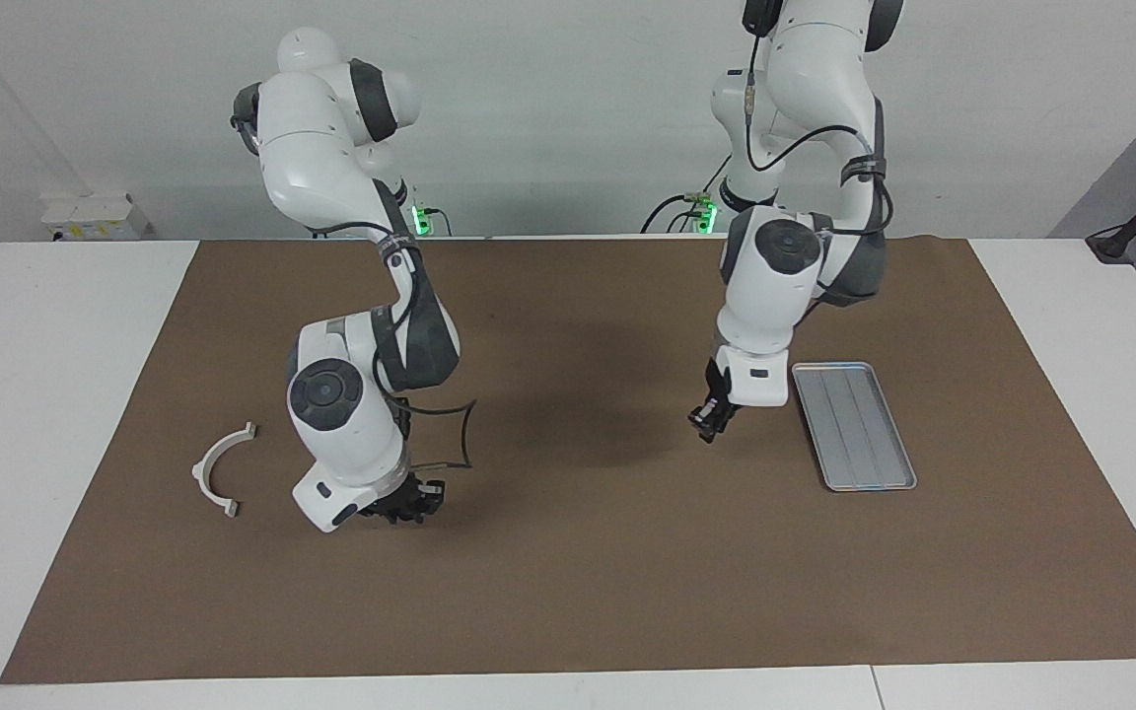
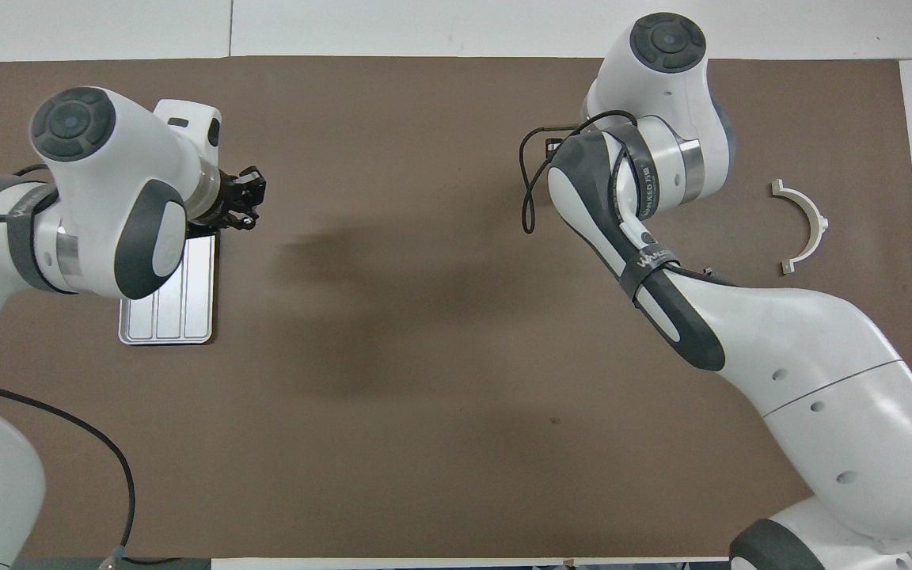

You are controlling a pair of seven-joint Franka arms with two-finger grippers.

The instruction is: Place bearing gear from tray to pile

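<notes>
The silver ribbed tray (image 1: 854, 426) lies on the brown mat toward the left arm's end; its bare surface shows no gear. In the overhead view the left arm covers part of the tray (image 2: 175, 305). My left gripper (image 1: 711, 419) hangs low over the mat beside the tray, and it also shows in the overhead view (image 2: 241, 198). The white plastic arc (image 1: 221, 469) (image 2: 803, 226) lies toward the right arm's end. My right gripper (image 1: 408, 505) is low over the mat beside the arc; the overhead view hides it under the arm. No gear or dark grey pieces show.
The brown mat (image 1: 578, 592) covers most of the white table. The right arm's elbow and a loose black cable (image 1: 464, 434) hang over the mat near the right gripper.
</notes>
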